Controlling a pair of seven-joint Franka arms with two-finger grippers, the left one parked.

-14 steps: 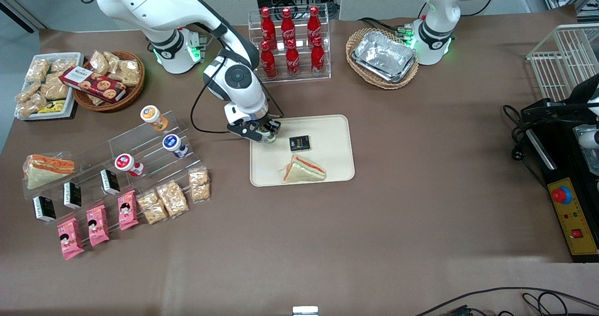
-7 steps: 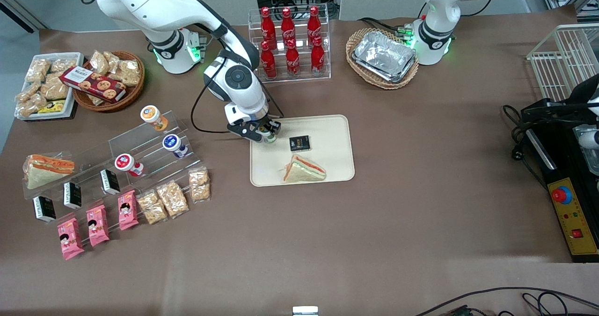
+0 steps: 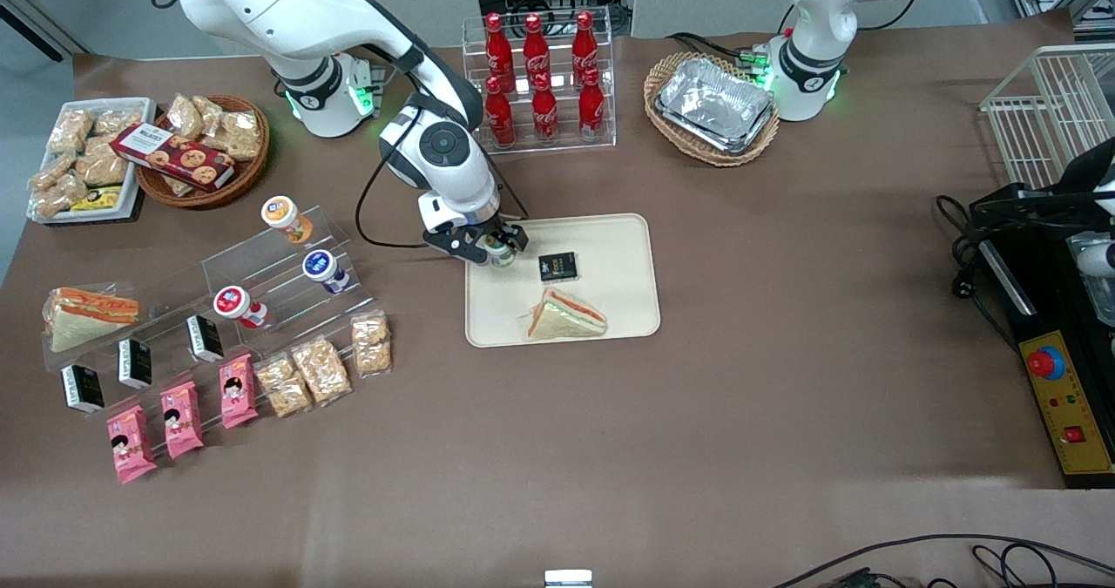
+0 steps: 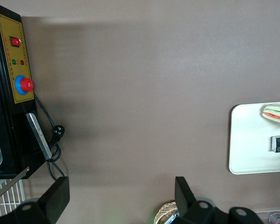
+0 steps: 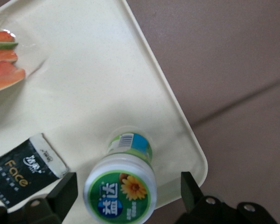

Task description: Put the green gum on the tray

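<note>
Green gum [image 5: 120, 192] stands upright on the tray [image 5: 84, 93] near its corner, gripper [image 3: 498, 251] jaws released either side; placement appears done, calling for a straight lift clear.

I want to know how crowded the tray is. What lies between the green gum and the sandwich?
In the front view, the black packet lies partly between the green gum, inside the open gripper, and the sandwich on the tray.

Right arm bent low, gripper [image 3: 499, 251] pointing down, fingers spread apart.
</note>
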